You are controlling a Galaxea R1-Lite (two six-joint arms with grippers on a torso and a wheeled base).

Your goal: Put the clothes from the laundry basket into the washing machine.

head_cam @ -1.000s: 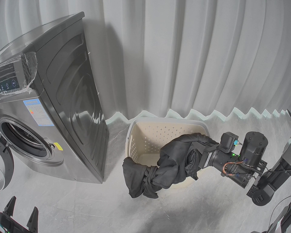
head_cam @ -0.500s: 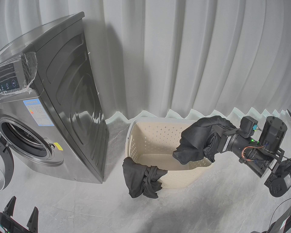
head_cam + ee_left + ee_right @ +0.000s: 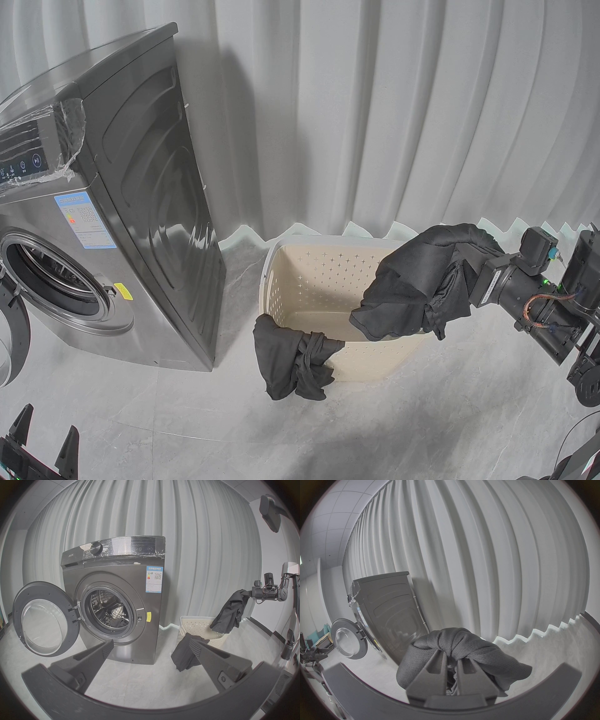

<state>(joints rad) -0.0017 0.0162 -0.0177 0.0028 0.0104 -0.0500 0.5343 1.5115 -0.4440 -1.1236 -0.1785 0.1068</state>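
Observation:
My right gripper [image 3: 451, 662] is shut on a dark grey garment [image 3: 415, 284], holding it in the air above the right side of the cream laundry basket [image 3: 294, 262]. The garment's lower edge hangs near the basket's right rim. A second dark garment [image 3: 290, 365] droops over the basket's front left corner onto the floor. The grey washing machine [image 3: 125, 187] stands at the left with its round door [image 3: 43, 619] swung open and drum [image 3: 107, 606] exposed. My left gripper [image 3: 150, 650] stays open low at the left, in front of the machine, with nothing between its fingers [image 3: 65, 447].
White pleated curtains [image 3: 375, 112] hang behind the basket and machine. Bare grey floor [image 3: 187, 425] lies between the basket, the machine and my left gripper. The open door juts out toward the left of the machine front.
My right arm has lifted the dark garment up out of the basket and drawn it to the right. The second garment stays draped over the rim. The head camera has shifted slightly.

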